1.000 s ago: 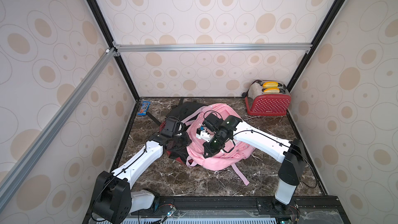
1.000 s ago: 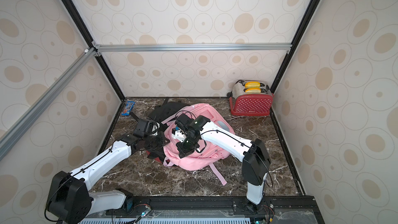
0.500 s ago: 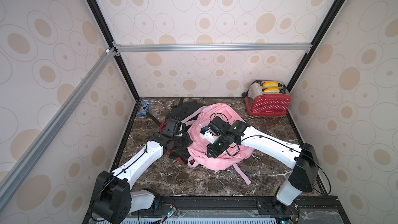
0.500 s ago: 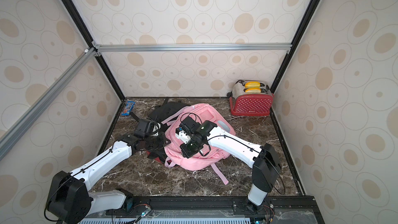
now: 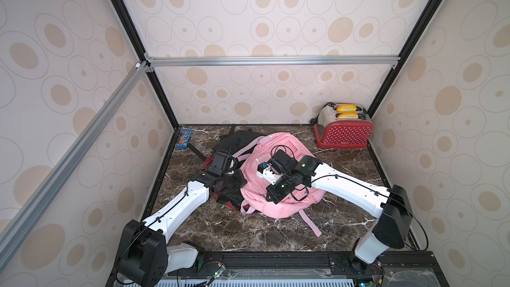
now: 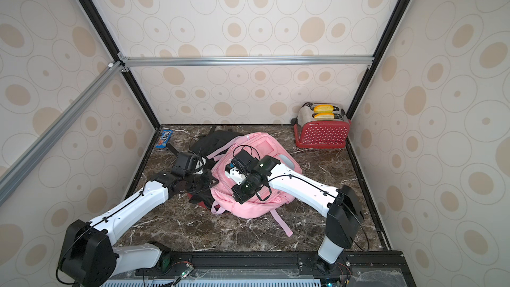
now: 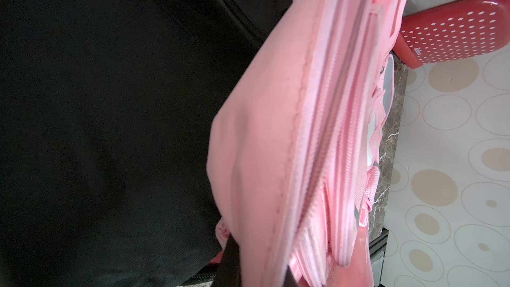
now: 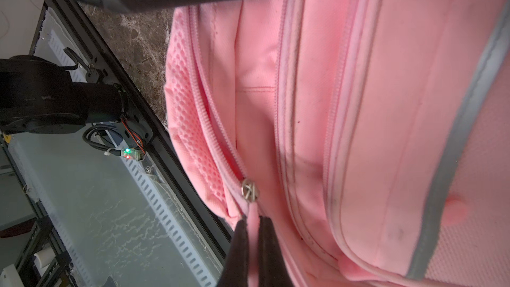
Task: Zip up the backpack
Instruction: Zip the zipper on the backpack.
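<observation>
"m&m's" on blue candy packet

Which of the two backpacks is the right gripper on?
The pink backpack, not the black backpack beside it: the right gripper is shut on its zipper pull.

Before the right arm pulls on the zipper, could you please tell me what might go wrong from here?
The right gripper seems to pinch only the tip of the zipper pull next to the slider, so it may slip out. The mesh pocket bulges beside the track and could snag. The pink backpack lies partly on a black bag and may slide.
</observation>
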{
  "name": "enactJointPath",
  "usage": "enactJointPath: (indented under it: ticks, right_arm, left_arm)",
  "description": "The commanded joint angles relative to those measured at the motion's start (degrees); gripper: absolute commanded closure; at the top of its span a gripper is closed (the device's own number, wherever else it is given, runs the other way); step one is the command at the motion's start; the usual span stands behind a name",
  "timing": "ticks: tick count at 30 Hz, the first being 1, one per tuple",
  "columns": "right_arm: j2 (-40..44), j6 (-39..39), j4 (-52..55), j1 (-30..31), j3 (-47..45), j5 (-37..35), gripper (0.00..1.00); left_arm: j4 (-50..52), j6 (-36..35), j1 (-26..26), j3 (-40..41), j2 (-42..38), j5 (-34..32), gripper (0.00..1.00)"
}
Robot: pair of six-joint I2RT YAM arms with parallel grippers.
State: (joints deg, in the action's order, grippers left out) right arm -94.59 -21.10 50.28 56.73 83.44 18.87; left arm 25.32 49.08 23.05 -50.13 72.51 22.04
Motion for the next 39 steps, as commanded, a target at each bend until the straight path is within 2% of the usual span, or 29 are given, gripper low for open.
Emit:
enactJointPath:
  ticks: [1,10,21,30,39]
  right_arm:
    - [-0.3,1.6,2.0,-0.3,3.3,2.1,1.0]
    - [-3.3,0.5,4.6,-0.2,11.1,10.7,1.0]
    - [-9.4,0.2,6.5,-0.3,17.7,12.9,1.0]
    - [-4.7,-5.0,6.7,-2.8,10.2,12.0,1.0]
    - [1.7,-14.6,0.7,-5.0,1.4,19.2,1.0]
  left_arm:
    - [-1.5,-1.0,0.0,-2.0,-2.3,1.1,1.0]
    - [-2.3,-0.7,0.1,-1.2,-2.2,1.2,1.0]
    - [-2.4,-0.6,0.2,-1.4,-2.7,1.3,1.0]
    - [-2.1,-0.8,0.2,0.0,-3.7,0.5,1.0]
    - [-2.5,-0.8,0.2,0.7,-4.6,0.4,1.0]
